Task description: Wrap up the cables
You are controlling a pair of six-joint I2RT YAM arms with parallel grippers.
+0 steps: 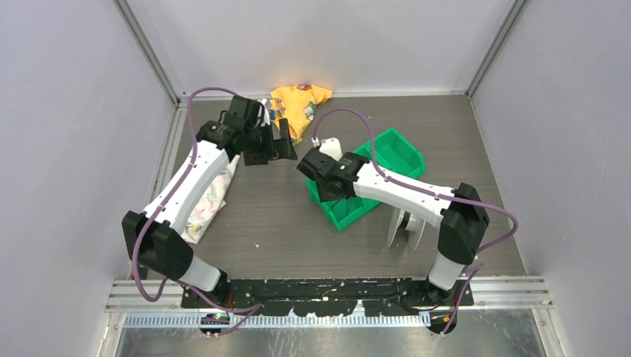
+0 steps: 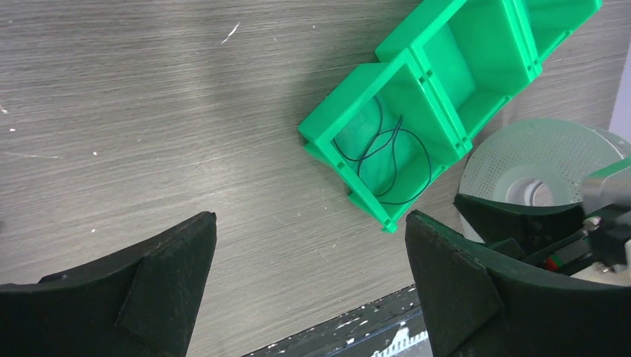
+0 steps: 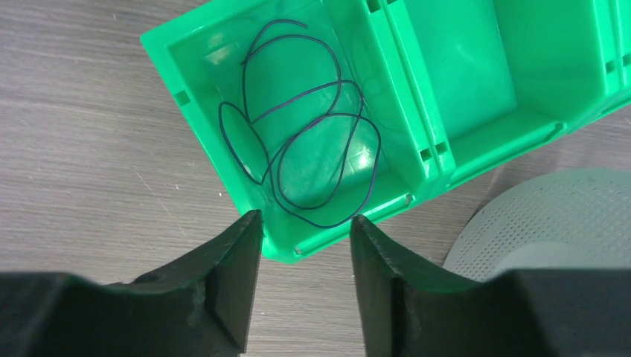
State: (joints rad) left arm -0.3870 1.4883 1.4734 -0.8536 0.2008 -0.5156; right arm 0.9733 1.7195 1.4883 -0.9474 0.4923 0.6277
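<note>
A grey wood-grain tabletop [image 1: 275,216] forms the floor of the cell, flecked with small white specks [image 2: 231,31]. Pale lavender-grey wall panels [image 1: 67,111] close it in on the left, back and right, meeting at slanting aluminium posts [image 1: 149,48]. A ribbed metal rail [image 1: 513,286] runs along the near edge. The light is soft and even.

I get even, soft overhead light in the top view, with only faint shadows on the grey wood-grain tabletop [image 1: 275,216]. On my right wrist feed the glossy green plastic bin [image 3: 476,74] throws a white glare patch toward 4 o'clock of its near compartment, and the black right gripper [image 3: 305,220] at 6 o'clock reads dark and soft-edged.
</note>
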